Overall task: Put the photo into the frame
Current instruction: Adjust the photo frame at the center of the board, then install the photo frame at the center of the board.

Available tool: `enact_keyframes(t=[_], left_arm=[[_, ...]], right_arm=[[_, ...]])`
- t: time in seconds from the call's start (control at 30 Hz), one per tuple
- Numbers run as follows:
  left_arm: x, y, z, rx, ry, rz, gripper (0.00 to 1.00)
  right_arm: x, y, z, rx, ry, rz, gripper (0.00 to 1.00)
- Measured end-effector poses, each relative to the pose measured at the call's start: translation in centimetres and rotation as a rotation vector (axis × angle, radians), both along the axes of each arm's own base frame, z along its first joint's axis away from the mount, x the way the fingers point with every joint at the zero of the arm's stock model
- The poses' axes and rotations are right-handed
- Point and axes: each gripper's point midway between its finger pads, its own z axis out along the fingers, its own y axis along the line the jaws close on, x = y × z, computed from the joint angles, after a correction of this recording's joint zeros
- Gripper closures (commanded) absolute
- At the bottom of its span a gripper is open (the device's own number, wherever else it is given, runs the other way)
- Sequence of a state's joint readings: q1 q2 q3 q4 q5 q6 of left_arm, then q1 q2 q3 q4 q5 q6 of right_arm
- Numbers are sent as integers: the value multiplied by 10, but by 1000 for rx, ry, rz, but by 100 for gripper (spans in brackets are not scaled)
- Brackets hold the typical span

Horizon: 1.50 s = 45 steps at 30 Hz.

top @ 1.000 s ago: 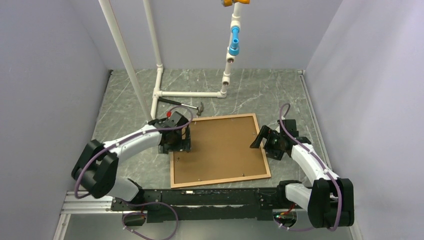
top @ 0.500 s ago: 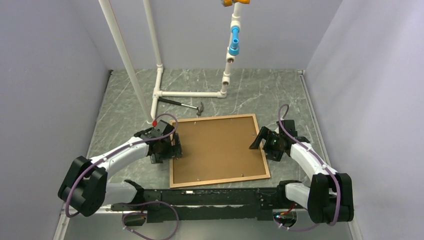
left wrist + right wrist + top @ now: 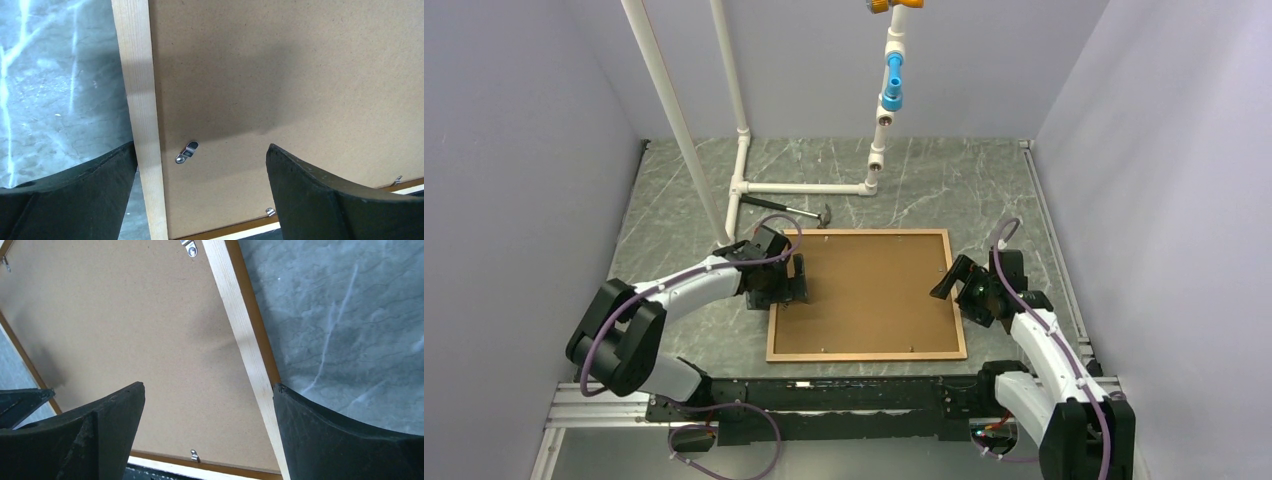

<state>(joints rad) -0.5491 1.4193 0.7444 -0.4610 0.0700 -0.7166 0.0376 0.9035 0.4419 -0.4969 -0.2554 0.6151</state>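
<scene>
On the middle of the grey-green marbled bench (image 3: 684, 200), the large thin-railed picture frame (image 3: 866, 355) of orange-brown wood lies flat, back side up and squared to the near edge. A plain brown backing board (image 3: 874, 290) fills its opening. Small silver turn clips (image 3: 187, 151) sit along the inside of the rails, and the wrist views show pale bare wood on the back of those rails. Over at the frame's left rail, the left fingers (image 3: 75, 195) are spread wide and empty. One is out over the bench, the other over the board, with the rail running between them. Across at the right rail it's the mirror picture: the right fingers (image 3: 340, 440) are splayed fully apart and grasping nothing, one over the board and one over the stone. Whether either pair actually touches the wood, I can't tell. Just beyond the frame's far left corner lies a small dark-handled hammer (image 3: 794, 212), and behind it stands a white plastic pipe stand (image 3: 804, 187).
</scene>
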Motion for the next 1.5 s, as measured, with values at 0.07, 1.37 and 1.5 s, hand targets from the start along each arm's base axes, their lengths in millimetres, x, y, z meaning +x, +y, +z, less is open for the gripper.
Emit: enact_keyframes(t=[0.07, 1.37, 1.5], left_arm=[[1, -3, 0, 11, -8, -12, 1], [-6, 28, -9, 206, -43, 33, 95], [-6, 29, -10, 212, -35, 32, 100]], right_arm=[[0, -4, 0, -14, -1, -18, 0], [-1, -1, -18, 7, 78, -20, 0], [-1, -1, -18, 5, 76, -14, 0]])
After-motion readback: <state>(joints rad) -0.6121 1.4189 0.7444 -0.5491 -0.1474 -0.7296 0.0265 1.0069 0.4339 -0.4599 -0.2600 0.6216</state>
